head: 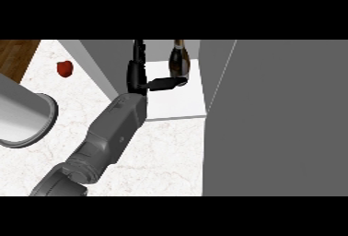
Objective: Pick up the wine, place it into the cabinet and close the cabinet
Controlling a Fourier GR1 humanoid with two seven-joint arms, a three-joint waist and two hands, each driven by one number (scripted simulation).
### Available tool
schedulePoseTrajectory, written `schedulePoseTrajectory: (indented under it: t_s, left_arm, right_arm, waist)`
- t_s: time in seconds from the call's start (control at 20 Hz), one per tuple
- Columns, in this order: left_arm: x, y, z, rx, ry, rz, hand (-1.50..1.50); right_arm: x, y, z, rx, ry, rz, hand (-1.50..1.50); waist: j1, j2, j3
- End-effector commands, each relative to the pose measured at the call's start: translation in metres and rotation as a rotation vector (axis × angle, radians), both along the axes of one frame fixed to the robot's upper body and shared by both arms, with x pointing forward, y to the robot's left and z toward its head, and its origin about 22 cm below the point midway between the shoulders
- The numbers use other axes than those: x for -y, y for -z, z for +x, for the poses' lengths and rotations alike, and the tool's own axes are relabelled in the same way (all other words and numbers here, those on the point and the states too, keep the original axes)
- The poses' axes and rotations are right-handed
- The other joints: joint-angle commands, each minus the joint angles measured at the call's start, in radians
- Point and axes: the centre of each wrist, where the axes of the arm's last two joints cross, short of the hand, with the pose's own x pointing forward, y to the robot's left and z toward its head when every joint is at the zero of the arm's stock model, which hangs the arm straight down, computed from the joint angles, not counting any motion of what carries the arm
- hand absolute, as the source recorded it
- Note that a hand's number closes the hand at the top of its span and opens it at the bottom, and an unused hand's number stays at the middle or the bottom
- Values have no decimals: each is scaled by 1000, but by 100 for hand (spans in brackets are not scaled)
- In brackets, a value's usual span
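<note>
Your wine bottle (179, 59) stands upright at the far end of the white cabinet shelf (178, 103), already inside the open cabinet (92, 62), so placing looks done or nearly so and closing is what remains. Only one hand (139, 69) shows, and its forearm comes in from the lower left, so it reads as your left. Its fingers point straight towards the far wall, while the thumb sticks out to the right and its tip meets the lower body of the bottle. That looks like a spread hand steadying or letting go of the bottle, not one wrapped round it. Your right hand is nowhere in view.

The broad grey panel (285, 120) filling the right side is probably the open cabinet door, which you would have to swing shut.

The counter (170, 152) is pale marble with faint veins. On the left sits a large grey cylinder (20, 120), and a small red object (64, 68) lies at the far left. A strip of wooden floor (15, 53) shows in the far left corner.
</note>
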Motion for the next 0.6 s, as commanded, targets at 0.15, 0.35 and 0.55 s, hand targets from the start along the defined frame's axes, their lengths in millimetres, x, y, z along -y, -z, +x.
schedulePoseTrajectory:
  t_s: [0.15,0.35,0.55]
  left_arm:
    - [-12,21,-11,-33,-20,-127,-150]
    - [-16,34,-20,-41,-12,-134,-150]
    - [-13,32,-21,-40,-9,-165,-150]
  right_arm:
    - [-4,-14,-18,36,-8,7,-150]
    - [-1,-10,-15,9,-9,13,-150]
    - [-4,-16,-7,21,-2,24,-150]
  waist:
    - [10,-7,-2]
    - [15,-16,-1]
    - [15,-13,-1]
